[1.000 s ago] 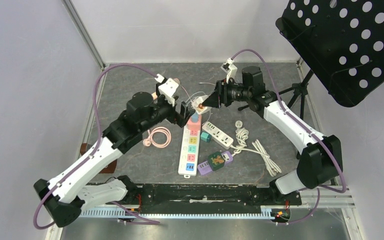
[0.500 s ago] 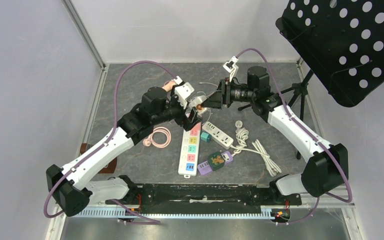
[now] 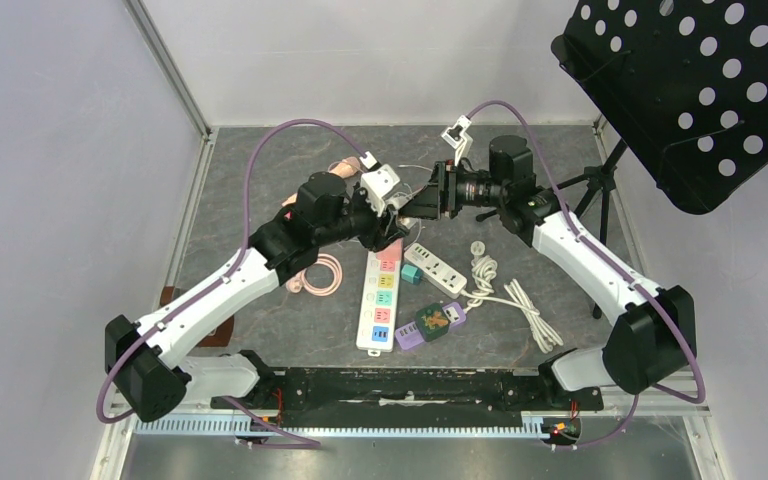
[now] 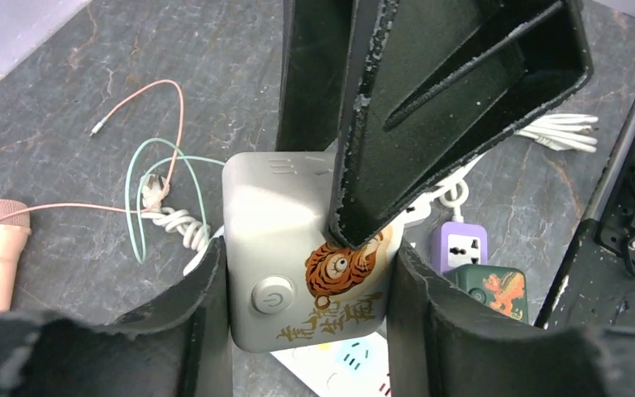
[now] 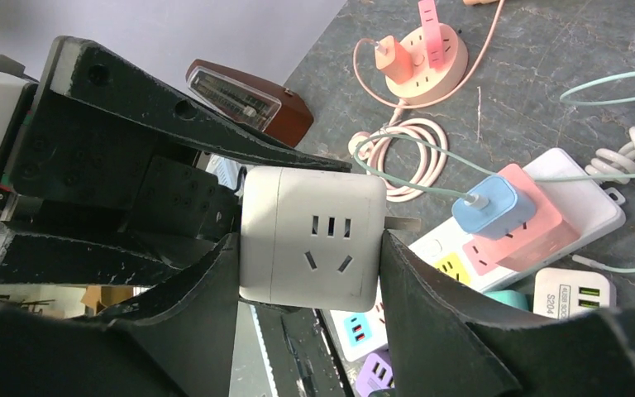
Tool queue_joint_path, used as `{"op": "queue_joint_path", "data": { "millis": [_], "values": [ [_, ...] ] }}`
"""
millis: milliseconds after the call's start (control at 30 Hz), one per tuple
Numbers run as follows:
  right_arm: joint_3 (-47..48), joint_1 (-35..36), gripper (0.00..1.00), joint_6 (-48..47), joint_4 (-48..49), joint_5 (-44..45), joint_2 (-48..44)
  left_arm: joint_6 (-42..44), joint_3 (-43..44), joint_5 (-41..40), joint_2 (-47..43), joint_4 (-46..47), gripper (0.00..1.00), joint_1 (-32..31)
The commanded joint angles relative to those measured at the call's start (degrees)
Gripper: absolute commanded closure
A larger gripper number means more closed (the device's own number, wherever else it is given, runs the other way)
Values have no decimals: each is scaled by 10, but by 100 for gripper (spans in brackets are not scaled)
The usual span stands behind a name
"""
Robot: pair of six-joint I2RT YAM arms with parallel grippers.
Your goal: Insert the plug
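right pincer [image 5: 307, 248] and left pincer [image 4: 306, 258] both pinch the white socket cube [image 5: 298, 207], arms converging mid-air.

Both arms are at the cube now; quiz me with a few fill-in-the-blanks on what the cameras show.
1. The left claw and right claw flank the same white cube adapter, whose sticker shows a ___.
2. The blue charger is plugged into the ___ block of the long power strip.
3. The round pink socket has ___ plugs in it.
Missing words: tiger; pink; two.
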Motion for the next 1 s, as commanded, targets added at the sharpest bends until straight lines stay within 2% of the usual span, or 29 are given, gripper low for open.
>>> {"op": "queue_joint_path", "data": {
  "millis": [0, 67, 100, 233, 433, 567, 700, 833, 967],
  "values": [
    [20, 4, 50, 2, -5, -21, -4, -6, 19, -18, 2, 21, 97, 2],
    [13, 4, 28, 0, -6, -2, -11, -26, 23, -37, -2, 18, 98, 2],
    [11, 3, 20, -3, -7, 11, -14, -35, 26, -52, -3, 11, 98, 2],
    [4, -13, 7, -11, -4, 84, -43, -129, 81, -133, 5, -90, 98, 3],
    [-2, -30, 5, -9, -13, 232, -88, -309, 173, -220, 15, -283, 98, 4],
    [-13, -31, 7, -7, -76, 342, -97, -418, 225, -175, 56, -405, 98, 9],
    [-24, -30, 11, -10, -139, 421, -104, -476, 198, -122, 58, -420, 98, 5],
    [-69, -30, 13, -1, -164, 453, -131, -506, 163, -152, 52, -443, 98, -11],
    [-153, -24, 14, 33, -169, 454, -179, -530, 114, -174, 34, -440, 98, -34]
  ]
}}
